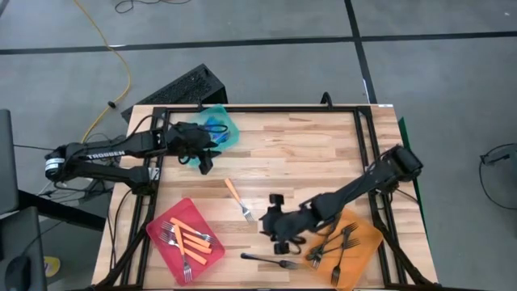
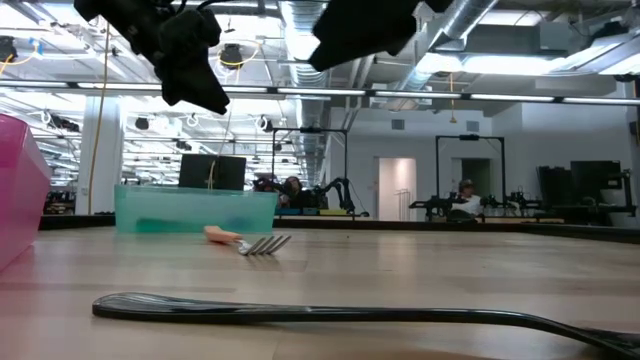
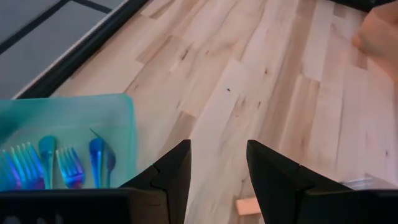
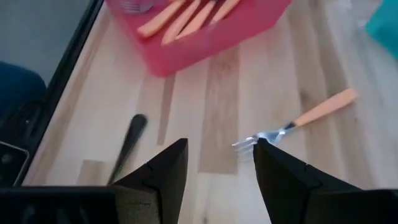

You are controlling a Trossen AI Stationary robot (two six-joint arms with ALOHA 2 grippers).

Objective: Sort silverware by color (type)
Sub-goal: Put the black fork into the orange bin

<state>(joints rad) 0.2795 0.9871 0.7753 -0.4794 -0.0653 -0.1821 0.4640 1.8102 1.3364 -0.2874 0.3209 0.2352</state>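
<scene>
1. The left pincer (image 1: 205,166) hung empty beside the teal translucent plastic tray (image 1: 230,121), its fingers apart; blue-handled forks (image 3: 68,165) lay inside.
2. The right pincer (image 1: 275,242) hovered empty over the wooden desk (image 1: 307,153), fingers apart.
3. 1 orange-handled metal-tined fork (image 1: 239,199) and 1 all-black fork (image 1: 271,259) lay loose.
4. Orange-handled forks (image 1: 194,240) filled the red tray (image 1: 161,238); black forks (image 1: 339,242) the orange tray (image 1: 367,242).

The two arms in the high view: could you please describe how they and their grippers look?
Both are dark, jointed arms. The left arm carries white lettering and a pale band at its base. Each ends in two black wedge-shaped fingers, on the left gripper and the right gripper.
</scene>
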